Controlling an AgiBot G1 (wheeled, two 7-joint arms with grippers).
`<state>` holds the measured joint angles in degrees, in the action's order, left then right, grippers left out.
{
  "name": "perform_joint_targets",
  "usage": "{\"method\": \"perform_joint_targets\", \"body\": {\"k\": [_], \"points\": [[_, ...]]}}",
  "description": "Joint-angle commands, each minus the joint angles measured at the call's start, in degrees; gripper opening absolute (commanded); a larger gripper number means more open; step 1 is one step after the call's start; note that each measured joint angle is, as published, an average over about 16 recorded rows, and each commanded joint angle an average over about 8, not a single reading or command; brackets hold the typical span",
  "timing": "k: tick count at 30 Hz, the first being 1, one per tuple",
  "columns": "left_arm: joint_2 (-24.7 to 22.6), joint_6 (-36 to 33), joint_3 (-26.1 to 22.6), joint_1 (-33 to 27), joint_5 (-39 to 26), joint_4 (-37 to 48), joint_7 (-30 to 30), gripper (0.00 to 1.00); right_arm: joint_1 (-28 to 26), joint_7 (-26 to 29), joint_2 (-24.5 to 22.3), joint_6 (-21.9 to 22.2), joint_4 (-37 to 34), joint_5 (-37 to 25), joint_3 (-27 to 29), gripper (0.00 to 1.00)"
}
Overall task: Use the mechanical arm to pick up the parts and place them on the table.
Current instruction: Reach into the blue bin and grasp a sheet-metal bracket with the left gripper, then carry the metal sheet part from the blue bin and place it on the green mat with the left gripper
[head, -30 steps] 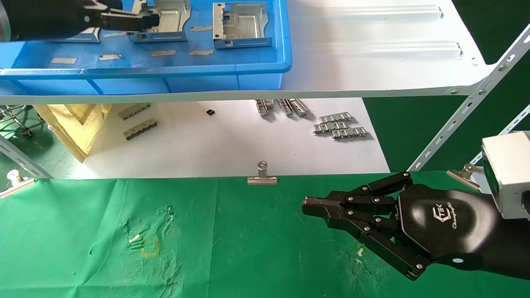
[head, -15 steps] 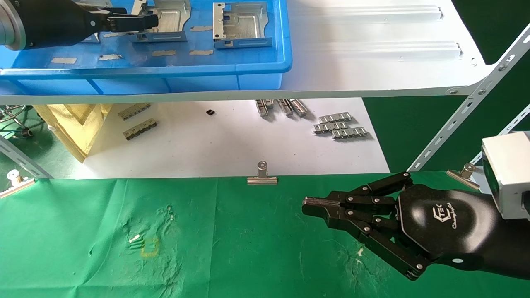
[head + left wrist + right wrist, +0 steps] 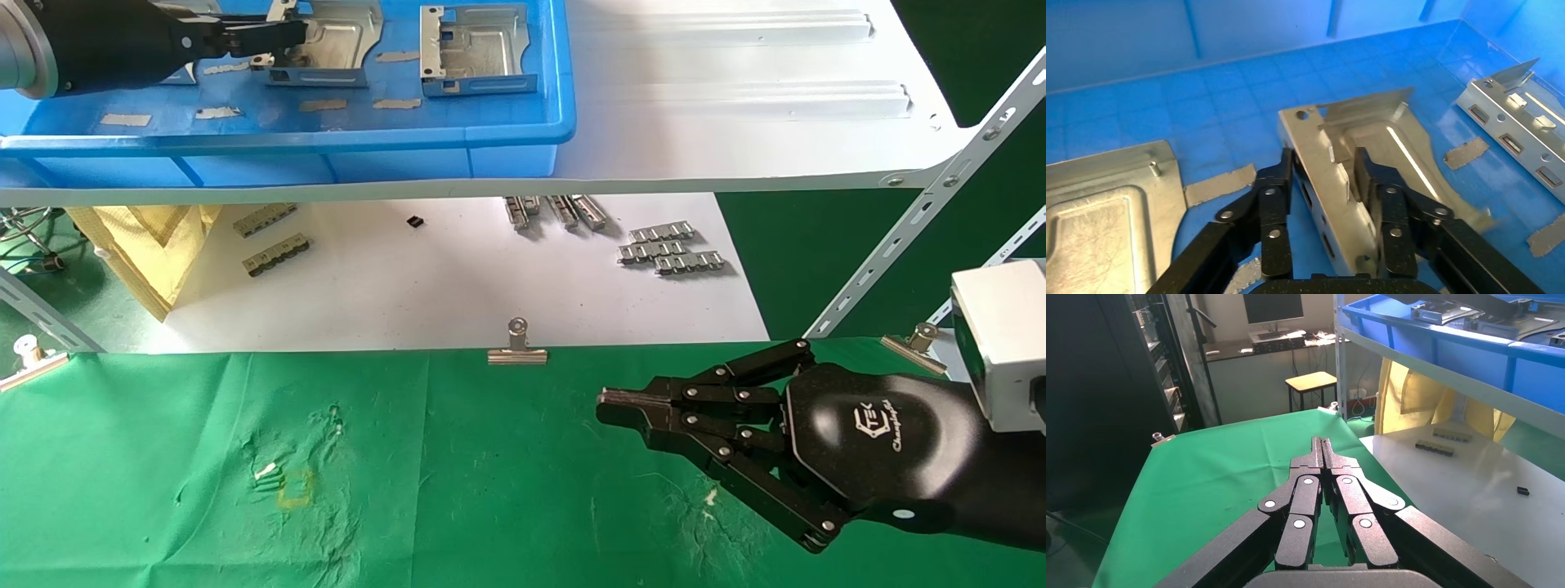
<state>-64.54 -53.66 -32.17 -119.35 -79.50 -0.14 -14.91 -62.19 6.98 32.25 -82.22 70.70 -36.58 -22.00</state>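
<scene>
My left gripper (image 3: 286,37) reaches into the blue tray (image 3: 327,139) on the white shelf. Its jaws are closing on the side flange of the middle silvery bracket (image 3: 335,41). In the left wrist view the gripper (image 3: 1324,165) straddles that flange, and the bracket (image 3: 1389,141) is tilted off the tray floor. A second bracket (image 3: 478,49) lies flat to its right, also in the left wrist view (image 3: 1511,122). A third bracket (image 3: 1101,208) lies on the other side. My right gripper (image 3: 609,404) is shut and empty, parked over the green table (image 3: 490,490).
The white shelf (image 3: 735,98) overhangs a lower white sheet with small ridged metal strips (image 3: 670,249). A silver binder clip (image 3: 517,347) holds the cloth's far edge. A slanted shelf post (image 3: 923,212) stands at the right, a yellow bag (image 3: 155,237) at the left.
The middle bracket has shifted slightly to the right and tilted up off the tray floor. The right arm has not moved.
</scene>
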Motion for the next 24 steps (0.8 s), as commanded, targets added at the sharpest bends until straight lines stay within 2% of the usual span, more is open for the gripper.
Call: {"method": "perform_joint_targets", "body": {"k": [1,8,14,24], "points": [[-0.1,0.1,-0.1,0.0,-0.2,0.2,-0.3,0.0,0.0,0.0,0.0,0.0,0.0,0.0,0.0,0.13],[1.0,-0.8,1.5,0.1,2.1,-1.5,2.1,0.0,0.0,0.0,0.0,0.0,0.0,0.0,0.0,0.99],[2.8,-6.5,3.9,0.5,5.8,-4.2,6.3,0.0,0.0,0.0,0.0,0.0,0.0,0.0,0.0,1.0],[7.7,-32.3,8.3,3.8,13.6,-9.5,18.6,0.0,0.0,0.0,0.0,0.0,0.0,0.0,0.0,1.0]]}}
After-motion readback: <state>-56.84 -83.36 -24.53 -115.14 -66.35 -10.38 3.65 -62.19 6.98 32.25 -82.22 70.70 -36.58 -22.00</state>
